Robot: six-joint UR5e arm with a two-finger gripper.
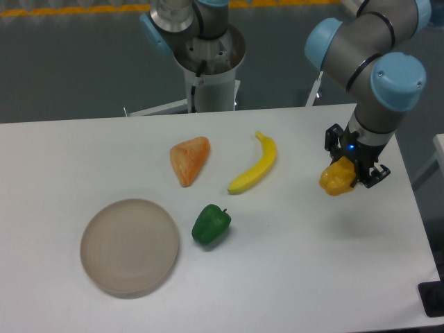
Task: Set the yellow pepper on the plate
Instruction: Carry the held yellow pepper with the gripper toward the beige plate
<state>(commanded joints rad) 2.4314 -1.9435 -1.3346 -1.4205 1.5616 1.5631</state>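
Note:
The yellow pepper [337,178] is lumpy and yellow-orange. It hangs in my gripper [345,176] at the right side of the table, lifted well above the white surface. The black fingers are shut on its upper part, and its stem is hidden by them. The plate [130,247] is a round grey-beige disc with a low rim at the front left of the table, far to the left of the gripper. Nothing lies on it.
A green pepper [211,224] sits just right of the plate. A yellow banana [254,166] and an orange wedge-shaped piece [189,159] lie in the middle. The arm's base [207,66] stands behind the table's back edge.

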